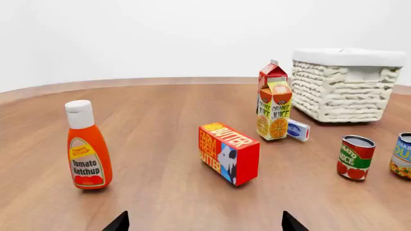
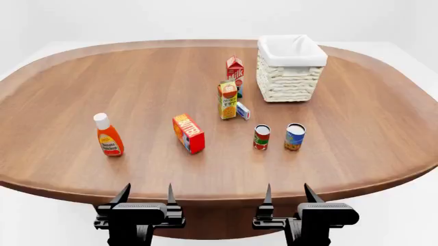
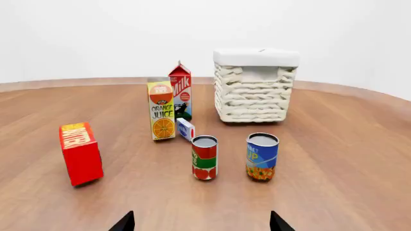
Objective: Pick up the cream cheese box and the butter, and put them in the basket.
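A broad wooden surface (image 2: 68, 92) fills your view under white walls. The butter (image 2: 188, 133) stands on edge well ahead of your left fingers (image 2: 145, 193), which are spread apart and hold nothing. The cream cheese box (image 2: 242, 110) leans just beside the orange juice carton (image 2: 227, 100), farther off, with the basket (image 2: 291, 67) behind it to the right. Your right fingers (image 2: 286, 193) are likewise spread, empty, facing two cans (image 2: 261, 137). Both arms sit low at the near edge, level, pointing forward.
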You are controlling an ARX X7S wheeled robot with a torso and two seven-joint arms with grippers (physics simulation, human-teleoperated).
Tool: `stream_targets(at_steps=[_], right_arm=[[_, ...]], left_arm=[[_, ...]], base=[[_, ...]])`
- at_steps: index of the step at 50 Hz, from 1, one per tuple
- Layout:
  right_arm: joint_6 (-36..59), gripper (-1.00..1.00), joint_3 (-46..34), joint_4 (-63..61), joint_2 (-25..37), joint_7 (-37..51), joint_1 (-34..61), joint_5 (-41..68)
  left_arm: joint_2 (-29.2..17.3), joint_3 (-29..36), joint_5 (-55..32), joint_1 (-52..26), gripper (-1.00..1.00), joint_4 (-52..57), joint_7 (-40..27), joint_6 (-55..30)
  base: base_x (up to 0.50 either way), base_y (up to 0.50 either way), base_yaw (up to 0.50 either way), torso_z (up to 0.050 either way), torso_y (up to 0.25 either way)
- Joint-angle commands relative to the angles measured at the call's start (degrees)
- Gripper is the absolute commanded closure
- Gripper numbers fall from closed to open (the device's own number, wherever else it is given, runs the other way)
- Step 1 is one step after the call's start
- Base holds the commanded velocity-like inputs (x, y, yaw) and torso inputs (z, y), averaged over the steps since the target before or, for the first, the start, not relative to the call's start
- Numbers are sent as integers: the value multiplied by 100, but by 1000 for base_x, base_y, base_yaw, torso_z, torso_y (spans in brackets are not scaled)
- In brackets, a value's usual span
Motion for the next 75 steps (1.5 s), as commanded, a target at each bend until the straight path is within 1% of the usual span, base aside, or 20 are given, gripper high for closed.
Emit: stream_targets(at_steps=[1,14,17,31,35,36,39,40,41,46,50,53,54,58,64,67,75], right_arm=[[14,-100,-117,-29,90,119,-4,76],[-65,-100,-358,87,287,387,28,228],[-81,-100,-397,99,316,423,28,249],[-45,-100,-485,5,429,595,26,371],[-58,-100,-348,-388,497,753,4,414],[-5,-100,-252,-689,546,813,-5,448],[47,-100,-115,-1302,662,983,-19,365],[-35,-100,48,-1648,672,1082,-19,438],[131,-100,67,-1850,737,1159,-10,301],[266,-100,395,-2739,854,1445,24,192],[348,-100,534,-3136,870,1690,49,-30],[258,-100,670,-3345,818,1742,56,223],[269,-100,677,-3425,836,1776,48,154],[-108,-100,879,-3797,829,1917,48,220],[-638,-100,882,-3958,855,1917,-66,291],[-882,-100,906,-4015,900,1879,-124,415],[-996,-100,846,-4189,995,1875,-163,233]], left_arm=[[-92,113,-94,1,-100,4,-90,1],[-297,379,-290,-26,-100,-88,-274,78],[-342,450,-213,-19,-100,-80,-341,127],[-417,490,-421,-4,-100,48,-527,94],[-502,391,-401,110,-100,719,-688,169],[-547,299,-369,150,-100,1082,-780,199],[-628,128,-364,230,-100,1688,-939,210],[-658,74,-359,263,-100,1861,-979,272],[-709,-27,-285,319,-100,2186,-1065,359],[-846,-402,-70,424,-100,3026,-1360,535],[-897,-605,64,512,-100,3458,-1524,741],[-930,-697,127,538,-100,3629,-1598,865],[-942,-733,158,543,-100,3676,-1627,901],[-986,-1024,65,579,-100,3938,-1767,1020],[-1044,-1230,32,641,-100,4317,-1863,1080],[-1056,-1245,113,657,-100,4348,-1894,1133],[-1087,-1202,230,706,-100,4422,-1923,1226]], base=[[0,0,0,0,0],[0,0,0,0,0],[0,0,0,0,0],[0,0,0,0,0],[0,0,0,0,0],[0,0,0,0,0],[0,0,0,0,0],[0,0,0,0,0],[0,0,0,0,0],[0,0,0,0,0],[0,0,0,0,0],[0,0,0,0,0],[0,0,0,0,0],[0,0,0,0,0],[18,0,0,0,0],[316,0,0,0,0],[500,0,0,0,0]])
